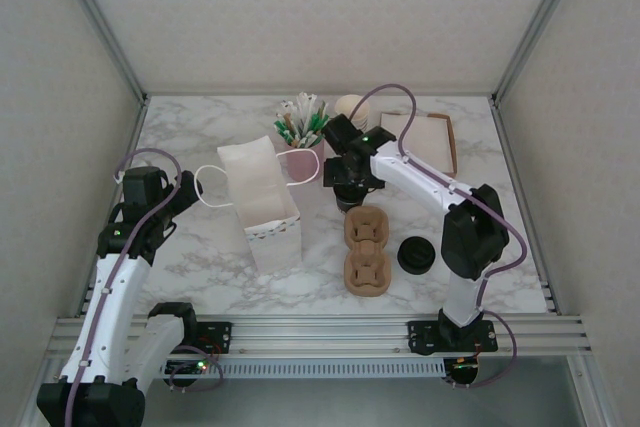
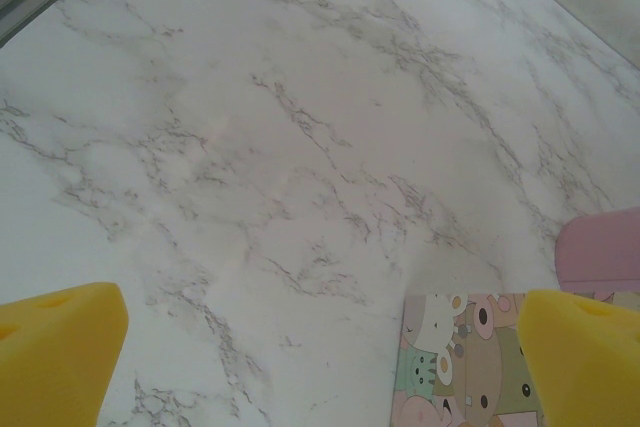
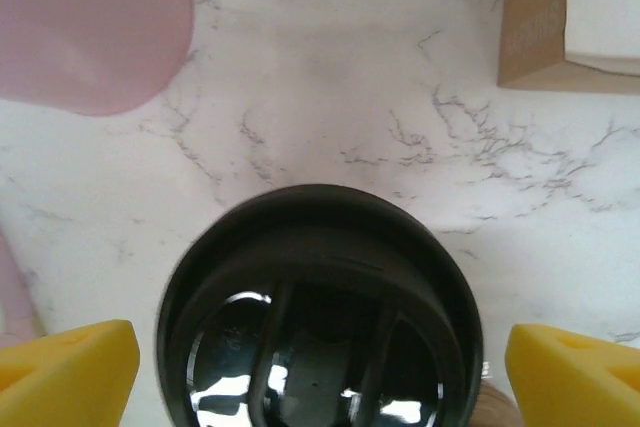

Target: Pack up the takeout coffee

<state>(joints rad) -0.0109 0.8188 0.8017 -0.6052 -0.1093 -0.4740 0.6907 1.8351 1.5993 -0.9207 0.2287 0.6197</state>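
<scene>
Takeout coffee (image 3: 320, 307) upright, long axis vertical. Glossy round black lid faces up, centred between right gripper (image 3: 322, 372) fingers, which are spread and clear of lid. Left gripper (image 2: 320, 357) fingers spread wide.

We look down on the whole bench (image 1: 200, 247) from above, behind the arms (image 1: 110, 277). The left wrist camera sees its marble at a slant. The right one looks down just over the black lid (image 3: 320, 297); the brown tray (image 3: 532, 17) shows there and from above.
</scene>
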